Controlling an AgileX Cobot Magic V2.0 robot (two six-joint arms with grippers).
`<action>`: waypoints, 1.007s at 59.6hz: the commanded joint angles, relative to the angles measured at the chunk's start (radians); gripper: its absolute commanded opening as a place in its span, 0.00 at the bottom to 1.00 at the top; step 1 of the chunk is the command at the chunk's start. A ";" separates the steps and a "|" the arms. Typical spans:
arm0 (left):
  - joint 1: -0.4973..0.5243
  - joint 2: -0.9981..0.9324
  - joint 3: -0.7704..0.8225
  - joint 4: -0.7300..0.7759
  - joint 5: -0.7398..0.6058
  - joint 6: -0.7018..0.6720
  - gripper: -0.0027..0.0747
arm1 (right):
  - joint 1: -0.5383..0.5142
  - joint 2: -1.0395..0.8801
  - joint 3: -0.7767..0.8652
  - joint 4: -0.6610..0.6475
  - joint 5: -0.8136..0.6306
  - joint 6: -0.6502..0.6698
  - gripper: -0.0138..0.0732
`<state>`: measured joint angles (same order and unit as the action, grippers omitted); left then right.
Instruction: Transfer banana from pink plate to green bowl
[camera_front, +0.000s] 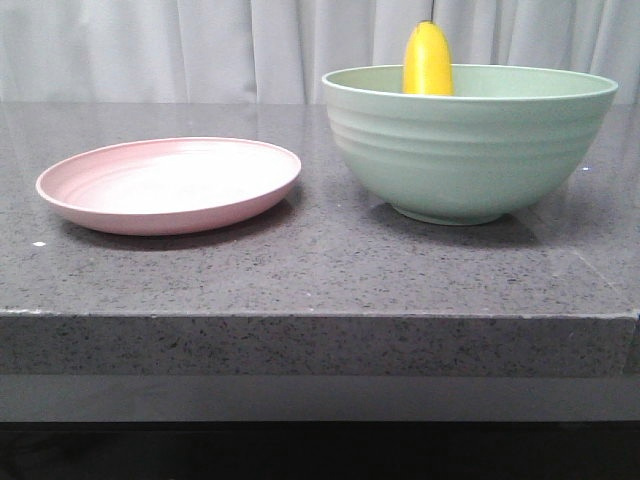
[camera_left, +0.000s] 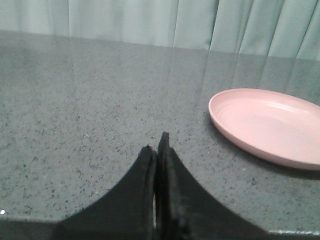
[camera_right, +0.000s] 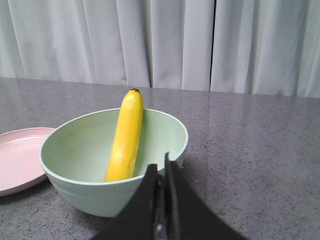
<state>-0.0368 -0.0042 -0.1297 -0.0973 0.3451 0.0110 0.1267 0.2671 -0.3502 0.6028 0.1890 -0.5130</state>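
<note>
The banana (camera_front: 428, 62) leans upright inside the green bowl (camera_front: 470, 150) at the right of the table, its tip above the rim. In the right wrist view the banana (camera_right: 126, 140) rests against the far wall of the bowl (camera_right: 75, 145). The pink plate (camera_front: 170, 185) stands empty at the left, and also shows in the left wrist view (camera_left: 270, 125) and the right wrist view (camera_right: 17, 157). My left gripper (camera_left: 157, 145) is shut and empty over bare table, left of the plate. My right gripper (camera_right: 161, 167) is shut and empty, just outside the bowl's near rim.
The dark speckled stone table (camera_front: 320, 270) has a front edge close to the camera. A pale curtain (camera_front: 150, 50) hangs behind the table. Neither arm shows in the front view.
</note>
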 joint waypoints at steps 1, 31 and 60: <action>0.003 -0.022 0.033 -0.002 -0.148 -0.001 0.01 | -0.004 0.008 -0.028 0.004 -0.063 -0.004 0.06; 0.003 -0.018 0.141 -0.004 -0.260 -0.001 0.01 | -0.004 0.008 -0.028 0.004 -0.063 -0.004 0.06; 0.003 -0.018 0.141 -0.004 -0.260 -0.001 0.01 | -0.004 0.008 -0.028 0.004 -0.063 -0.004 0.06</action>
<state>-0.0368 -0.0042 0.0067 -0.0955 0.1722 0.0110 0.1267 0.2671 -0.3502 0.6028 0.1914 -0.5130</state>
